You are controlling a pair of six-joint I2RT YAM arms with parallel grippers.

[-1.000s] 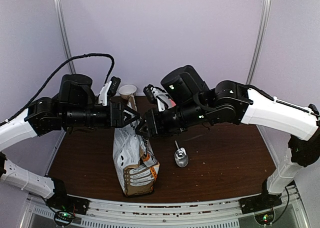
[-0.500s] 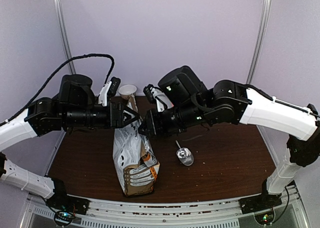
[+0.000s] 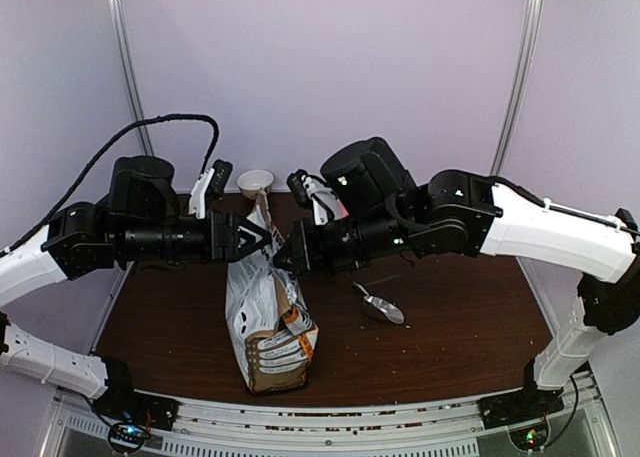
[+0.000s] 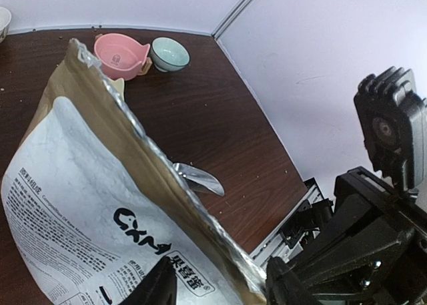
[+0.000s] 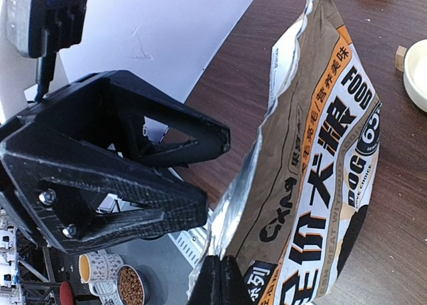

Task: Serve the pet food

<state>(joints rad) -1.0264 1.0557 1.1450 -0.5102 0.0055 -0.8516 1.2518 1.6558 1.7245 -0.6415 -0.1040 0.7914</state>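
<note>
The large printed bag (image 3: 270,327) stands upright at mid-table with its foil-lined top rim up. My right gripper (image 3: 281,259) is shut on the bag's top edge; in the right wrist view (image 5: 223,278) the fingers pinch the rim of the bag (image 5: 327,171). My left gripper (image 3: 260,244) is open, its fingers (image 4: 157,288) straddling the other side of the bag's top (image 4: 87,205) without pinching it. The silver scoop (image 3: 381,306) lies on the table right of the bag. The pet food in the bag is hidden; a cup of reddish-brown pellets (image 5: 131,287) shows below the table's edge.
A white bowl (image 3: 255,182) sits at the table's back behind the bag. A pink bowl (image 4: 120,53) and a pale green bowl (image 4: 169,53) sit together at a far corner. Crumbs dot the brown tabletop (image 3: 450,317). Walls close in on three sides.
My left arm has drawn back to the left a little. The scoop has shifted right and turned on the table. My right gripper stays on the bag's rim.
</note>
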